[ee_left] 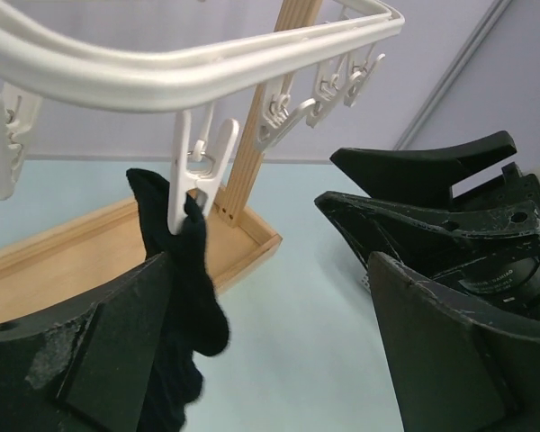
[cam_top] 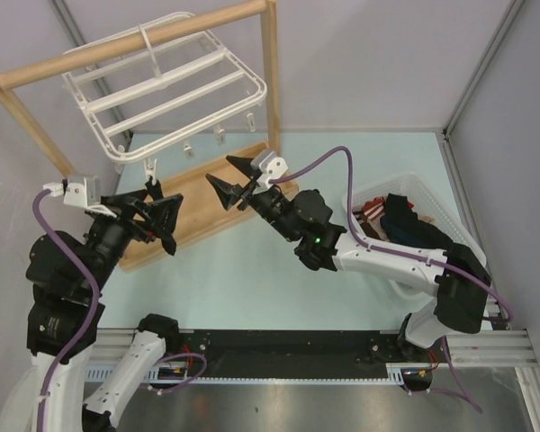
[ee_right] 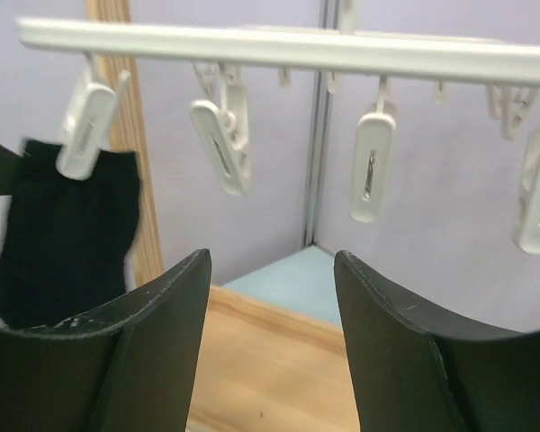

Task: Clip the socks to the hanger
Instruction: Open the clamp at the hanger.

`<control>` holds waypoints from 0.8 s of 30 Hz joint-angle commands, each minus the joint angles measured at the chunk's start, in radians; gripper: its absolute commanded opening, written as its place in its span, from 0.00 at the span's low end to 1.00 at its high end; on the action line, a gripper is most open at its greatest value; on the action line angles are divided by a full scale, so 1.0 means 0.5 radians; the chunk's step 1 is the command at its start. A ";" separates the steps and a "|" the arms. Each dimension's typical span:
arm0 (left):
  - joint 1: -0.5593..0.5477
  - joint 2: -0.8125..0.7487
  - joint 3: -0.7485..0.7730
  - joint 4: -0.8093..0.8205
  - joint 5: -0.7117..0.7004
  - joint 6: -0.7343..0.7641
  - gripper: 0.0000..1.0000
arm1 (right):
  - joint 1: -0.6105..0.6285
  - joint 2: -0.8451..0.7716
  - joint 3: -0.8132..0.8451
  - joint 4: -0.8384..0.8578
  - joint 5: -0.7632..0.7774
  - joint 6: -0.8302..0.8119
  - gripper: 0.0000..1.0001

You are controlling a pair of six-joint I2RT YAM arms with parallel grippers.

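The white hanger [cam_top: 162,85] hangs from the wooden frame's top bar, with small clips dangling from its rim. One black sock [ee_left: 175,270] hangs from a clip [ee_left: 193,175]; it also shows in the right wrist view [ee_right: 63,238]. My left gripper [cam_top: 162,220] is open, and its left finger [ee_left: 72,351] is right beside the hanging sock; the gripper [ee_left: 270,360] holds nothing. My right gripper [cam_top: 220,171] is open and empty, just below a row of free clips [ee_right: 373,166], its jaws [ee_right: 272,261] wide apart. Another dark sock [cam_top: 400,211] lies in the basket.
The wooden frame stand [cam_top: 270,81] has a flat wooden base [cam_top: 207,216] under both grippers. A white plastic basket [cam_top: 432,202] at the right holds reddish-brown and dark garments [cam_top: 369,216]. The right gripper's fingers [ee_left: 423,171] show close by in the left wrist view.
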 commanded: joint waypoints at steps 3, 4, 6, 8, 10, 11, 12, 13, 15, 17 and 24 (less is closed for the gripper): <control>-0.010 0.010 0.167 -0.029 0.076 0.056 0.95 | 0.001 0.123 0.033 0.379 -0.202 -0.134 0.64; -0.010 0.013 0.176 -0.026 0.085 0.053 0.95 | 0.007 0.136 0.036 0.416 -0.189 -0.155 0.65; -0.013 0.022 0.197 -0.017 0.116 0.038 0.94 | 0.004 0.160 0.036 0.428 -0.174 -0.149 0.68; -0.010 0.032 0.213 0.020 0.198 0.019 0.94 | 0.004 0.166 0.036 0.410 -0.156 -0.146 0.70; -0.010 0.071 0.240 0.078 0.320 -0.011 0.95 | 0.004 0.160 0.036 0.370 -0.143 -0.143 0.70; -0.010 0.093 0.237 0.103 0.340 -0.027 0.95 | 0.007 0.151 0.036 0.349 -0.137 -0.137 0.71; -0.010 0.105 0.234 0.127 0.349 -0.033 0.94 | 0.007 0.145 0.036 0.306 -0.131 -0.131 0.71; -0.013 0.124 0.231 0.152 0.331 -0.036 0.94 | 0.010 0.124 0.036 0.278 -0.122 -0.125 0.72; -0.010 0.175 0.225 0.167 0.285 -0.061 0.95 | 0.016 0.096 0.033 0.171 -0.113 -0.106 0.72; -0.013 0.212 0.213 0.225 0.275 -0.082 0.94 | 0.028 0.056 0.027 0.104 -0.100 -0.106 0.72; -0.010 0.357 0.179 0.354 0.070 -0.140 0.93 | 0.031 -0.076 -0.114 0.051 -0.051 -0.097 0.71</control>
